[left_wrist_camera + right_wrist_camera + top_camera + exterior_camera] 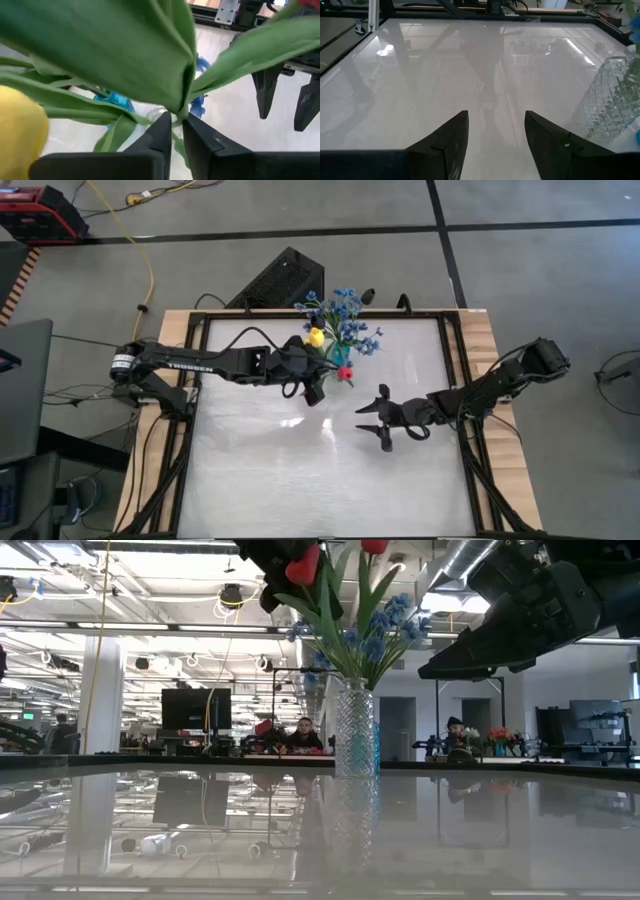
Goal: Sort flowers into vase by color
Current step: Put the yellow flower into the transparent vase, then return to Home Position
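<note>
Clamped on a green tulip stem (176,116) — left gripper (174,131) with both fingers pressed together around it, broad leaves (125,45) fanning out just past the tips. Positioned over the far middle of the table (300,480), right beside the bouquet, left gripper (305,375) reaching in from the left rail. Red tulip (303,567) hanging at that gripper in the low view, high above the vase (355,730). Vase standing upright on the tabletop, cut-glass pattern on its wall, a separate blue vase behind it; also visible at the edge of the right wrist view (610,100). Blue blossoms in the blue vase; already inside the clear one: a yellow tulip (316,337) and a second red tulip (346,374) leaning toward the near side.

Spread apart and empty — right gripper (495,135), bare table showing between its two fingers. Hovering near the vase on the right side, right gripper (378,418) well above the surface, clear of the flowers.

Beyond the table in the low view: a seated person (303,736) and a dark monitor (196,708).
</note>
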{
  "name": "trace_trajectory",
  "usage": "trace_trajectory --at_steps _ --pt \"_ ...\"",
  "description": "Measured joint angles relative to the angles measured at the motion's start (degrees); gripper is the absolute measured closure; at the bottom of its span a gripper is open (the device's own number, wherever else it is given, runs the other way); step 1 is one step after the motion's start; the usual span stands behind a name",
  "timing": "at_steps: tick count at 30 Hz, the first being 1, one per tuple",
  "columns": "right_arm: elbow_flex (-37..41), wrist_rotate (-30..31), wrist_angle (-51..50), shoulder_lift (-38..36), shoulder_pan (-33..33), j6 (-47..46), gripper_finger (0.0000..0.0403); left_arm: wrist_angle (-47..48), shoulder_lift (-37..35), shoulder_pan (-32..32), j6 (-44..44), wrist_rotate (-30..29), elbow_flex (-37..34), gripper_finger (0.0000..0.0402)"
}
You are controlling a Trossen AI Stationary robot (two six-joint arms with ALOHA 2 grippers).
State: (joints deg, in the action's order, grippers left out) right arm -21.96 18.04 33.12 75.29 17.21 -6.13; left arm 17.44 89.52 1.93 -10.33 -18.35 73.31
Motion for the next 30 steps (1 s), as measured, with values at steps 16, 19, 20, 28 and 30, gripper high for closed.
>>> trace_trajectory --at_steps 16,19,20,28,30 --pt "0.0 0.0 0.1 0.0 0.0 0.1 0.0185 0.6 -0.5 0.0 2.4 1.7 0.9 0.0298" --pt "0.0 0.0 0.1 0.0 0.0 0.1 0.0184 1.2 -2.1 0.0 2.6 1.6 0.9 0.0297" --pt "0.0 0.0 0.1 0.0 0.0 0.1 0.0184 1.5 -2.7 0.0 2.6 1.5 0.9 0.0297" --pt "0.0 0.0 0.5 0.0 0.0 -0.4 0.0184 -3.6 -7.4 0.0 7.0 -0.5 0.9 0.0303" --pt "0.0 0.1 0.9 0.0 0.0 -0.8 0.0185 -5.5 -7.6 0.1 7.9 -0.5 0.9 0.0303"
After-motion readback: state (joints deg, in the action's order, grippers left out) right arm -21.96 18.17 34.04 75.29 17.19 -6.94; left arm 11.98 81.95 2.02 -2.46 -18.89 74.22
